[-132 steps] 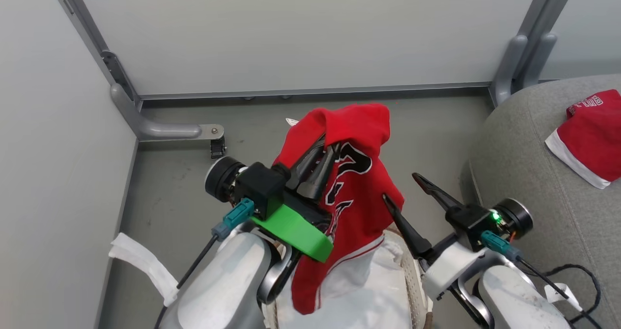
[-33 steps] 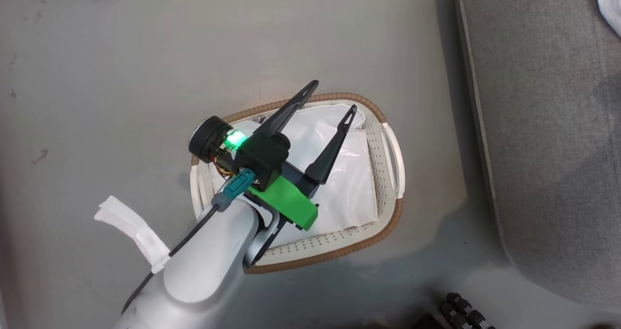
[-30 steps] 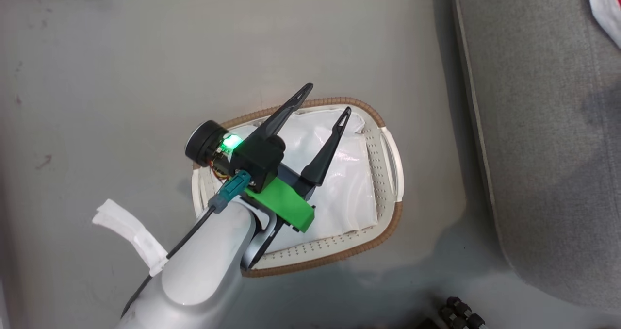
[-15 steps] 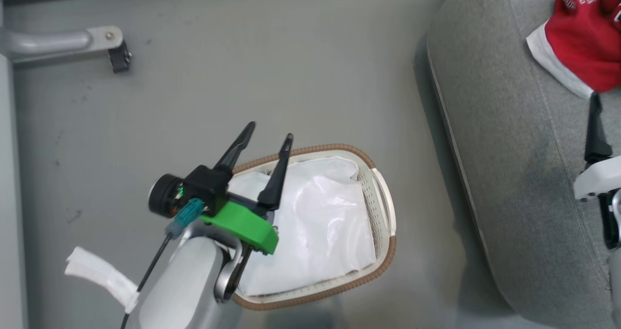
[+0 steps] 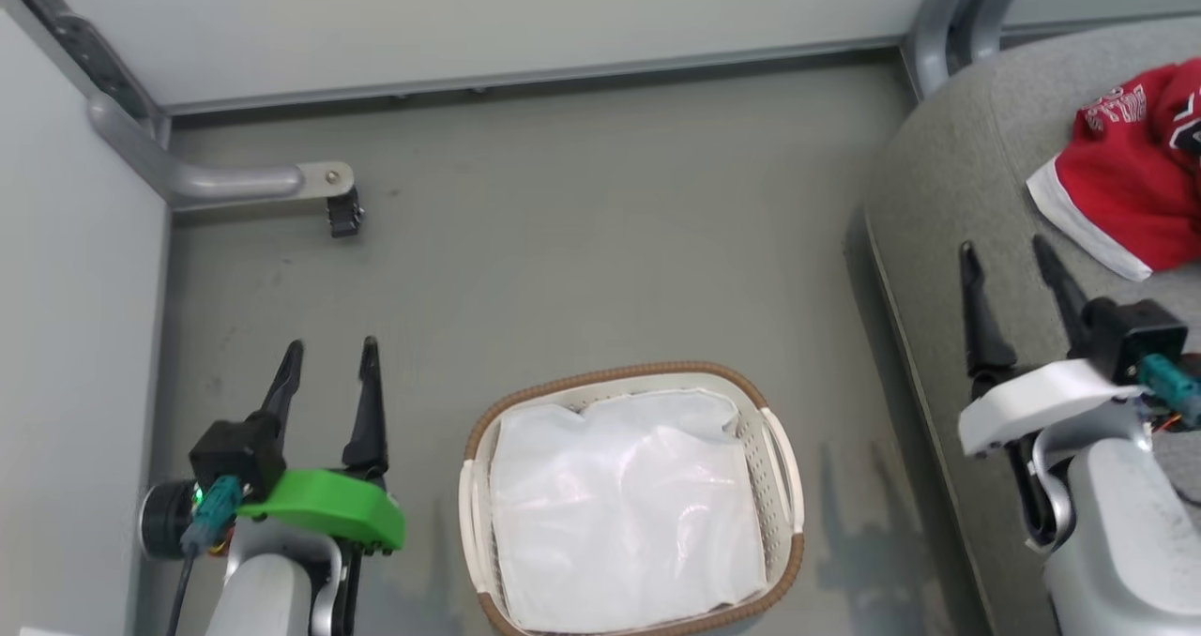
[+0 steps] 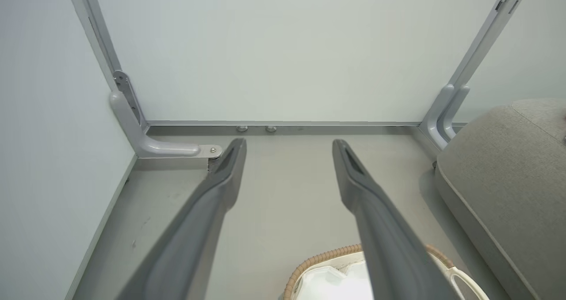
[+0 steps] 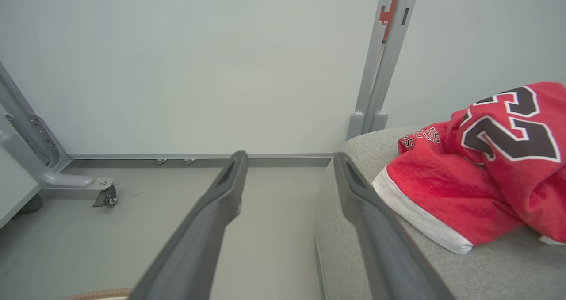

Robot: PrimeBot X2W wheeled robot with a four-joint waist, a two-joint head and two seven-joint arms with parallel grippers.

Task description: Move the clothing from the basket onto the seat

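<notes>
The white basket point(image 5: 783, 472) with its brown rim stands on the floor at bottom centre, holding just its white cloth liner point(image 5: 624, 509). Red jerseys point(image 5: 1135, 200) point(image 7: 477, 171) lie crumpled on the grey sofa point(image 5: 948, 204) point(image 7: 353, 194) at right. My left gripper point(image 5: 328, 359) point(image 6: 287, 147) hovers open over the floor left of the basket, nothing between its fingers. My right gripper point(image 5: 1009, 261) point(image 7: 287, 158) stands open and empty above the sofa's left edge, just left of the jerseys.
Pale partition walls close off the back and left. A grey metal foot with a caster point(image 5: 342, 214) juts out from the left corner. A grey post point(image 5: 938, 26) rises behind the sofa. The basket rim point(image 6: 323, 258) peeks in at the bottom of the left wrist view.
The head camera has tilted up and shifted. My left gripper has pulled back from over the basket to its left side. The jersey it held 4.4 s ago now lies on the sofa. My right gripper has moved toward the sofa.
</notes>
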